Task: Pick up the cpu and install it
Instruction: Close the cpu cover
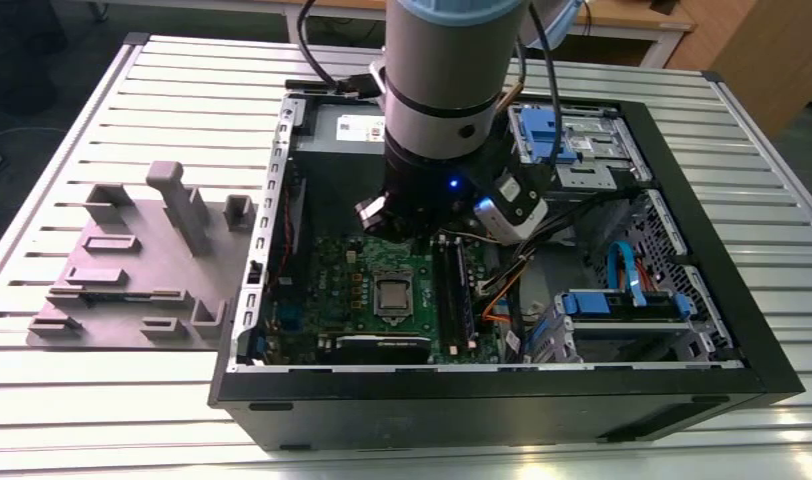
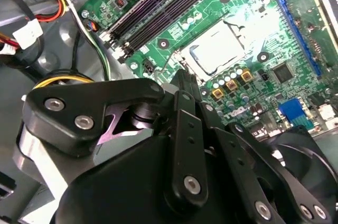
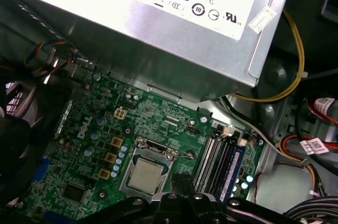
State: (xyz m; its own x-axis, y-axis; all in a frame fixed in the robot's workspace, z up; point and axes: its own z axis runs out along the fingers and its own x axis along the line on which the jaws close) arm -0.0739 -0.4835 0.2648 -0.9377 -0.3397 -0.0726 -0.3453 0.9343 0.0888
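CPU (image 3: pixel 146 176) seated in the socket at lower centre of the first wrist view, amid the green motherboard (image 3: pixel 90 145). Gripper (image 3: pixel 182 182) hovering just above, fingers together, empty. Probably light, rigid, fragile underneath; best held by opposite edges.

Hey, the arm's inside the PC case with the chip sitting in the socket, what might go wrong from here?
The small silvery square cpu lies in the shiny metal socket frame, which looks unclamped; a nudge from the black gripper close above might shift it. Yellow cables and the grey power supply box crowd the arm's path, so snagging seems possible.
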